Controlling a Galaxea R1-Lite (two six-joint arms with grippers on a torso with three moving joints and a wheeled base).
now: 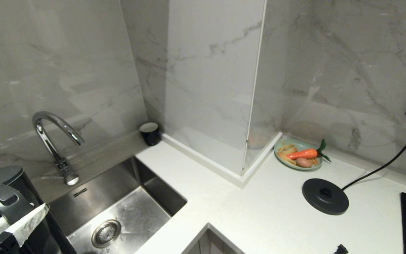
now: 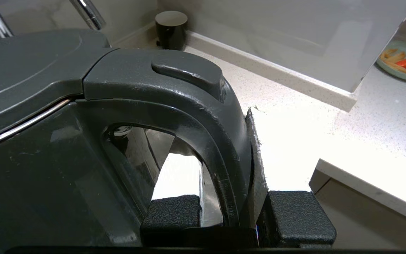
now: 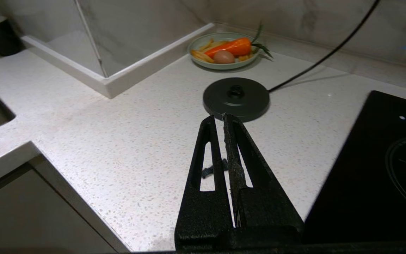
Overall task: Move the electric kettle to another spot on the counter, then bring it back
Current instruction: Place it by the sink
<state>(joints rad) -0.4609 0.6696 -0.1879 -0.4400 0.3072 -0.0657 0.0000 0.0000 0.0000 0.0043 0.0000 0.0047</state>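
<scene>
The left gripper (image 2: pixel 231 211) clamps the handle of the electric kettle (image 1: pixel 4 197), held over the sink's (image 1: pixel 129 211) left edge, well away from its base (image 1: pixel 325 196) on the counter (image 1: pixel 259 218). By my reading the outward move is underway and the return remains; the right gripper (image 3: pixel 223 118), fingers together, idles above the counter

No legible text, label, brand or number anywhere.

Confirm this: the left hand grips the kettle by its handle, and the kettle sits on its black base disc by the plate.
Not quite. The left hand grips the electric kettle by its handle, but the head view shows the base disc bare; the kettle is at the sink.
</scene>
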